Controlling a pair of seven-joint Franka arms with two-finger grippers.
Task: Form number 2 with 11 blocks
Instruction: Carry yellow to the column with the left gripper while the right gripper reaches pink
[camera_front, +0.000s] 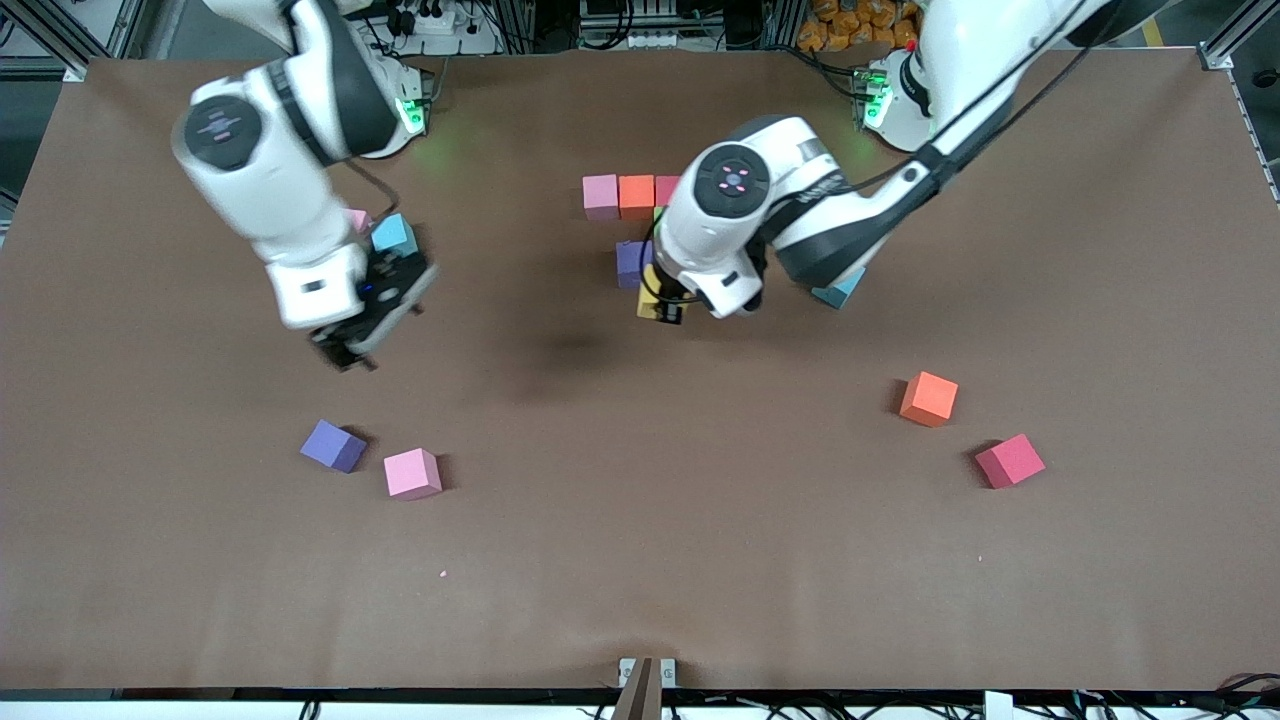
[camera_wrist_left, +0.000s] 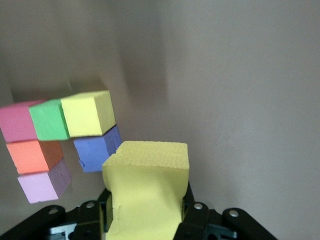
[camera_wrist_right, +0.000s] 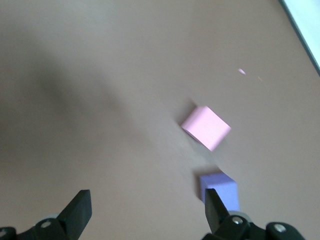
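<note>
My left gripper (camera_front: 661, 307) is shut on a yellow block (camera_wrist_left: 146, 190) and holds it over the table beside the partly built number 2. That figure shows a pink block (camera_front: 600, 195), an orange block (camera_front: 636, 195), a crimson block (camera_front: 666, 189) and a purple block (camera_front: 632, 263); the left wrist view also shows its green block (camera_wrist_left: 48, 120) and a second yellow block (camera_wrist_left: 89, 113). My right gripper (camera_front: 345, 352) is open and empty, up over bare table near a loose purple block (camera_front: 334, 446) and a loose pink block (camera_front: 412, 473).
A loose orange block (camera_front: 929, 398) and a crimson block (camera_front: 1010, 460) lie toward the left arm's end. A light-blue cube (camera_front: 393, 234) sits by the right arm, with a bit of pink beside it. Another light-blue cube (camera_front: 838, 290) peeks out under the left arm.
</note>
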